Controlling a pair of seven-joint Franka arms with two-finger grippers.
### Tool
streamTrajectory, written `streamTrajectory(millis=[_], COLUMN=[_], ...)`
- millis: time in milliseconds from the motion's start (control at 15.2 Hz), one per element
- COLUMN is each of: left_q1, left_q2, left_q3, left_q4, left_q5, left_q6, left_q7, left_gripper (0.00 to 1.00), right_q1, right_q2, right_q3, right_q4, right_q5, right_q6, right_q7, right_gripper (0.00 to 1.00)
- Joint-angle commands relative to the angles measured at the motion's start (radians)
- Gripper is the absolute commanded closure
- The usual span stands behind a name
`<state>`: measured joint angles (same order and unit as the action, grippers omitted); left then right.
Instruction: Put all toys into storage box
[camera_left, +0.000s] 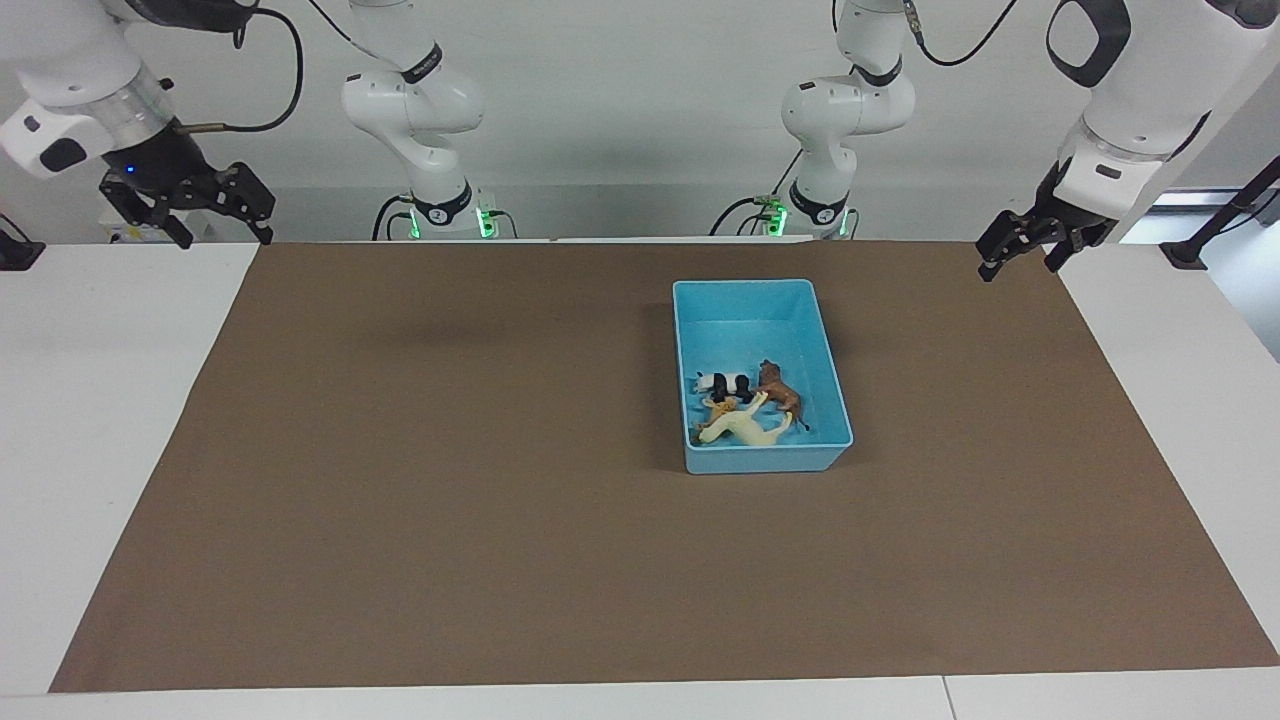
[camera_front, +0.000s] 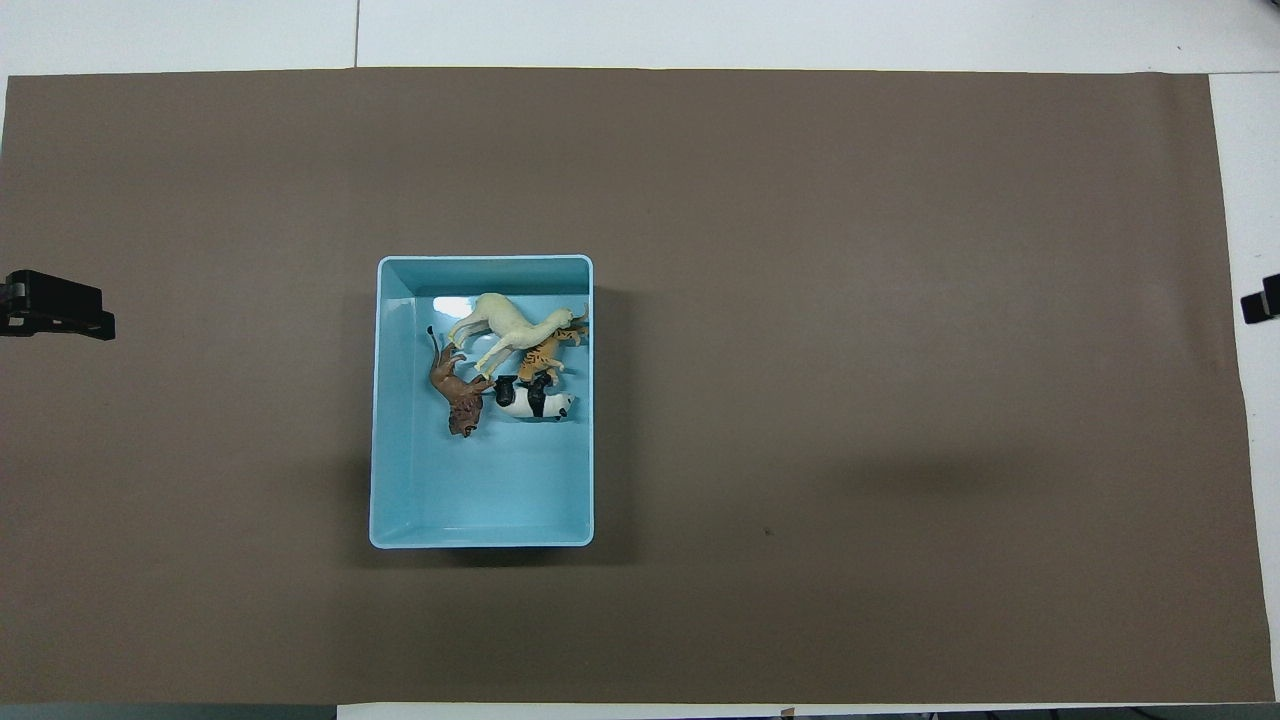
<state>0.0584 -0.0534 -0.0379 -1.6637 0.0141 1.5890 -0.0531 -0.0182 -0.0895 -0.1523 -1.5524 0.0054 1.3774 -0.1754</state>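
Note:
The light blue storage box (camera_left: 745, 286) (camera_front: 480, 261) stands on the brown mat, toward the left arm's end. All the toys lie inside it, bunched in the half farther from the robots: a cream horse (camera_left: 745, 428) (camera_front: 510, 322), an orange tiger (camera_left: 722, 407) (camera_front: 543, 355), a panda (camera_left: 727, 382) (camera_front: 535, 403) and a brown lion (camera_left: 778, 390) (camera_front: 457, 392). My right gripper (camera_left: 225, 235) (camera_front: 1262, 300) hangs open and empty over the table's corner at the right arm's end. At the other end my left gripper (camera_left: 1018, 268) (camera_front: 55, 318) waits, open and empty, over the mat's edge.
A brown mat (camera_left: 450, 480) covers most of the white table (camera_left: 100, 400). The two arm bases (camera_left: 440, 215) (camera_left: 820, 210) stand at the robots' edge of the table. A black clamp (camera_left: 1185, 255) sits at the corner near the left gripper.

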Motion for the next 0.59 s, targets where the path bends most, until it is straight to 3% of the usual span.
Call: streamTrajectory(millis=[0, 328, 525], left_q1=[-0.009, -0.006, -0.008], left_q2=[-0.022, -0.022, -0.022], left_q3=[0.009, 0.01, 0.01], left_q4=[-0.024, -0.024, -0.024], left_q5=[-0.003, -0.003, -0.003], left_q6=[0.017, 0.016, 0.014], left_q7=[0.002, 0.001, 0.001], left_gripper=[0.0, 0.0, 0.0], right_q1=[-0.006, -0.002, 0.0], right_q2=[0.007, -0.027, -0.027], right_q3=[0.014, 0.016, 0.017], right_q4=[0.023, -0.106, -0.101], right_q5=[-0.028, -0.079, -0.082], right_q6=[-0.02, 0.107, 0.098], right_q7=[0.019, 0.011, 0.014], right_gripper=[0.0, 0.0, 0.0])
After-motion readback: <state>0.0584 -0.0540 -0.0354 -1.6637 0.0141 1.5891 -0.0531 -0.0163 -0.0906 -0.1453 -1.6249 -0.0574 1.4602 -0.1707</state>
